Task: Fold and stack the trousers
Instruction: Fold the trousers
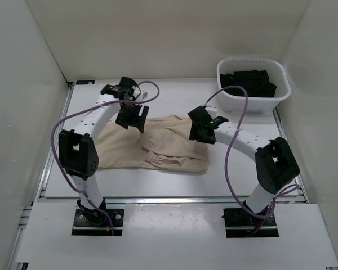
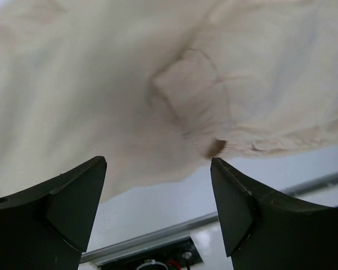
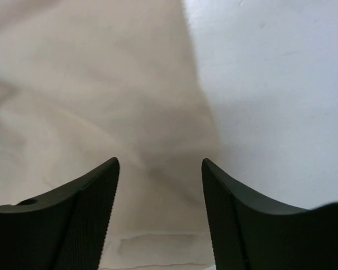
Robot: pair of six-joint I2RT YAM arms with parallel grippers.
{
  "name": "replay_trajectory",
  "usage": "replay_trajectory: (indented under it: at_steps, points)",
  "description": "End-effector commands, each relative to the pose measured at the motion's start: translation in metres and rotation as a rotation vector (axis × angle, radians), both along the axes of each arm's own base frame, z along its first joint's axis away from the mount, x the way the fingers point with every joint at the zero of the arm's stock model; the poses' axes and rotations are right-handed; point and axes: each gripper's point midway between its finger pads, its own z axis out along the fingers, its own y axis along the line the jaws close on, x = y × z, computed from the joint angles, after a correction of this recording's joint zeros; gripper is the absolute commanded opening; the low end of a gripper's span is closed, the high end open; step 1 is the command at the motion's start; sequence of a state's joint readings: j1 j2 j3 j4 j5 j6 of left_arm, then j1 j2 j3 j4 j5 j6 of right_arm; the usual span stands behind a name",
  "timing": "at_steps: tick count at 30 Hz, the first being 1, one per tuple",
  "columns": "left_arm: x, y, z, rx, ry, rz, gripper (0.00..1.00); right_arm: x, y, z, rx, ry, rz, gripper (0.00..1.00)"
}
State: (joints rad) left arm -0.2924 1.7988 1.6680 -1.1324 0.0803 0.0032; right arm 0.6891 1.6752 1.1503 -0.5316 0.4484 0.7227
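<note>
The beige trousers [image 1: 152, 147] lie folded and rumpled on the white table between the two arms. My left gripper [image 1: 132, 125] hovers over their middle part, open and empty; its wrist view shows the cloth [image 2: 158, 84] with a square patch and a small brown tab at the edge. My right gripper [image 1: 201, 135] hovers over their right end, open and empty; its wrist view shows the cloth's edge [image 3: 101, 101] against the table, just beyond the fingertips.
A white basket [image 1: 252, 97] holding dark clothes stands at the back right. White walls enclose the table on three sides. The table's metal front rail [image 1: 174, 198] runs by the arm bases.
</note>
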Motion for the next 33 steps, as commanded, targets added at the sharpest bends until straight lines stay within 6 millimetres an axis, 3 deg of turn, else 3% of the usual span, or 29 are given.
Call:
replay_trajectory:
  at_steps: [1, 7, 8, 10, 14, 15, 16, 18, 19, 20, 22, 24, 27, 31, 33]
  points:
    - [-0.019, -0.021, -0.021, -0.095, 0.126, -0.044, 0.87, 0.043, -0.017, 0.028, 0.102, -0.063, -0.040, 0.68]
    - [-0.013, -0.044, -0.051, -0.181, 0.152, -0.083, 0.88, 0.105, -0.010, 0.005, 0.212, -0.007, -0.012, 0.80]
    - [-0.017, -0.048, -0.056, -0.176, 0.171, -0.093, 0.88, 0.107, -0.009, -0.008, 0.236, 0.022, -0.036, 0.81]
    - [-0.026, -0.048, -0.070, -0.185, 0.215, -0.095, 0.88, 0.118, -0.004, -0.011, 0.282, 0.004, -0.035, 0.82]
    - [-0.041, -0.049, -0.094, -0.180, 0.273, -0.100, 0.73, 0.129, -0.003, -0.030, 0.317, 0.001, -0.093, 0.82]
    - [-0.042, -0.051, -0.093, -0.193, 0.277, -0.104, 0.69, 0.129, -0.004, -0.035, 0.323, 0.008, -0.127, 0.77]
    - [-0.047, -0.054, -0.098, -0.212, 0.305, -0.107, 0.56, 0.131, -0.002, -0.043, 0.328, 0.016, -0.142, 0.70]
    - [-0.049, -0.056, -0.101, -0.221, 0.321, -0.108, 0.41, 0.133, 0.000, -0.045, 0.351, 0.016, -0.175, 0.50]
    - [-0.049, -0.055, -0.104, -0.218, 0.329, -0.107, 0.33, 0.133, 0.001, -0.051, 0.373, 0.025, -0.215, 0.25]
    - [-0.048, -0.053, -0.105, -0.203, 0.325, -0.103, 0.14, 0.132, 0.002, -0.053, 0.386, 0.025, -0.233, 0.16]
    - [-0.052, -0.048, -0.102, -0.179, 0.330, -0.097, 0.14, 0.128, -0.006, -0.055, 0.387, 0.018, -0.315, 0.00]
    - [-0.060, -0.036, -0.097, -0.145, 0.339, -0.078, 0.14, 0.125, -0.019, -0.051, 0.370, -0.014, -0.391, 0.00]
    - [-0.079, -0.027, -0.095, -0.117, 0.373, -0.070, 0.14, 0.126, -0.042, -0.029, 0.352, -0.100, -0.498, 0.00]
    - [-0.087, -0.020, -0.101, -0.083, 0.411, -0.061, 0.14, 0.124, -0.048, -0.023, 0.324, -0.103, -0.524, 0.00]
    - [-0.087, -0.016, -0.106, -0.058, 0.416, -0.056, 0.14, 0.124, -0.049, -0.029, 0.292, -0.081, -0.505, 0.03]
